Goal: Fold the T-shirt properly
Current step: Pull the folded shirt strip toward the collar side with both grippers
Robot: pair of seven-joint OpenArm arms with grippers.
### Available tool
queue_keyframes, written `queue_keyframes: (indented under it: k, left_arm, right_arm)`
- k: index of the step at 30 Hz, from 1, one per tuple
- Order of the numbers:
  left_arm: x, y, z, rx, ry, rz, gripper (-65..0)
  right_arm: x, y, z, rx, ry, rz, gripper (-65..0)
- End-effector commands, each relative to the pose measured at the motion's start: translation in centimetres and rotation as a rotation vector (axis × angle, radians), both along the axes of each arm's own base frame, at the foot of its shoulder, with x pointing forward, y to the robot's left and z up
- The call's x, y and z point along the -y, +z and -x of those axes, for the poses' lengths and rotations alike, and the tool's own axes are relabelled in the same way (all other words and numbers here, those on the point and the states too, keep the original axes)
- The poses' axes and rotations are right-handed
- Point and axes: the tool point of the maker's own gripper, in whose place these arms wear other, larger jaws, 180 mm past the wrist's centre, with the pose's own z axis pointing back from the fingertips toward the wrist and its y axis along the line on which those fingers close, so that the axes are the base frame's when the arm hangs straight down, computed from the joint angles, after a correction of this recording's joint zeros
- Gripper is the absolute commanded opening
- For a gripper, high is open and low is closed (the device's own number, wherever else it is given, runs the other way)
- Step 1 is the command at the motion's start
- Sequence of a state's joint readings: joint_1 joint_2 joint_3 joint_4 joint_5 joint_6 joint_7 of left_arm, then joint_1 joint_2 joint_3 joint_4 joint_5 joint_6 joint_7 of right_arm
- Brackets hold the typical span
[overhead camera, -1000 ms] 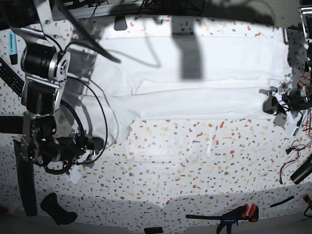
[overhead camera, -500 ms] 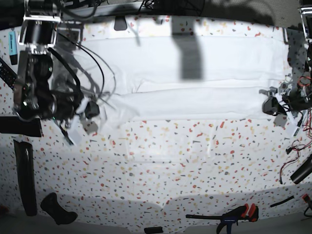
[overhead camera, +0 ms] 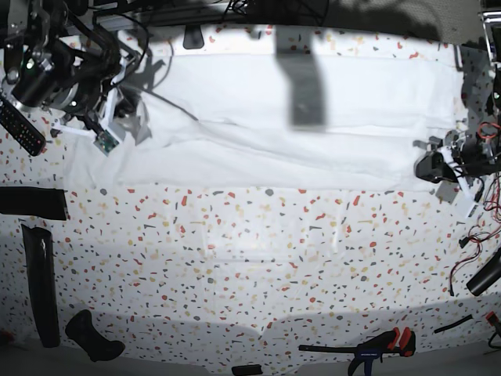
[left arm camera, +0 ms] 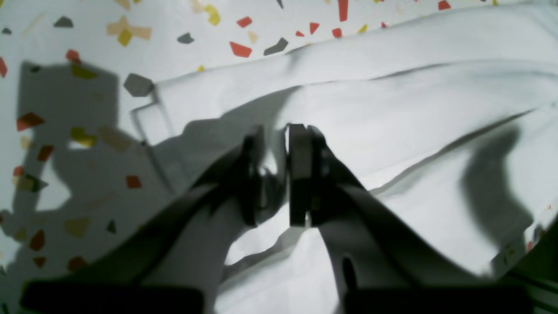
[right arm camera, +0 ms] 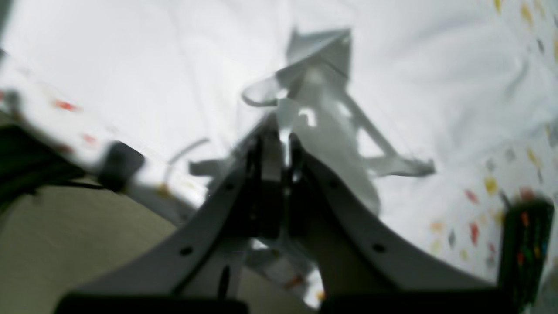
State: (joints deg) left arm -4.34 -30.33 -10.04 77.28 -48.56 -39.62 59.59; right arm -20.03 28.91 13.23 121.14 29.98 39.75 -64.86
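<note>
The white T-shirt (overhead camera: 313, 117) lies spread in a wide band across the far half of the speckled table (overhead camera: 274, 258). At the far left, my right gripper (overhead camera: 125, 124) hangs over the shirt's left end. In the blurred right wrist view this gripper (right arm camera: 282, 144) is shut, with a thin bit of white cloth (right arm camera: 392, 87) between the fingers. My left gripper (overhead camera: 429, 166) is at the shirt's right end, a little way above the table. Seen from the left wrist, it (left arm camera: 279, 131) is closed on a fold of the T-shirt (left arm camera: 414, 109).
A black remote (overhead camera: 19, 125) lies at the left edge, with black strips (overhead camera: 31, 204) and a black handle (overhead camera: 94, 337) nearer the front. An orange-and-black clamp (overhead camera: 383, 345) lies at the front edge. Cables (overhead camera: 470, 258) trail at the right.
My right arm has swung from the near left up to the far left, taking the shirt's edge with it. The shirt's front edge now lies flatter. The left arm has stayed put.
</note>
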Motion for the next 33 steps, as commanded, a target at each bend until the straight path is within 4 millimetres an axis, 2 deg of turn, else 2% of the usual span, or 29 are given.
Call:
queue_keyframes:
  k: [1,5,9,11,13,17,23,29,33]
  left_arm:
    - [-0.4,1.6,-0.8,0.051,-0.001,0.008,-55.1]
    - [0.4,1.6,-0.1,0.044,0.003,0.08,-59.4]
    - [0.5,1.5,0.1,0.04,0.003,0.09,-61.5]
    - [0.3,1.7,0.1,0.044,0.003,0.085,-61.9]
    - [0.1,2.3,-0.1,0.056,0.005,0.101,-65.0]
    - [-0.6,3.6,-0.2,0.069,0.006,0.127,-65.0]
    - [-1.8,3.7,0.6,0.042,-0.006,0.094,-65.0]
    - [0.9,4.6,3.7,0.039,-0.129,0.068,-65.0]
    - [2.3,4.7,6.5,0.033,-0.234,-0.027,-65.0]
  right_arm:
    - [0.6,0.6,-0.2,0.034,0.005,0.029,-65.0]
    - [2.1,0.2,-0.2,0.086,-0.003,0.122,-65.0]
    - [2.5,0.1,-0.2,0.096,-0.004,0.149,-65.0]
    - [2.5,0.1,-0.2,0.096,-0.005,0.149,-65.0]
    - [2.5,0.1,-0.2,0.096,-0.004,0.149,-65.0]
    - [2.5,0.1,-0.2,0.096,-0.004,0.149,-65.0]
    - [2.5,0.1,-0.2,0.096,-0.005,0.149,-65.0]
    - [2.5,0.1,-0.2,0.096,-0.005,0.149,-65.0]
    - [2.5,0.1,-0.2,0.096,-0.004,0.149,-65.0]
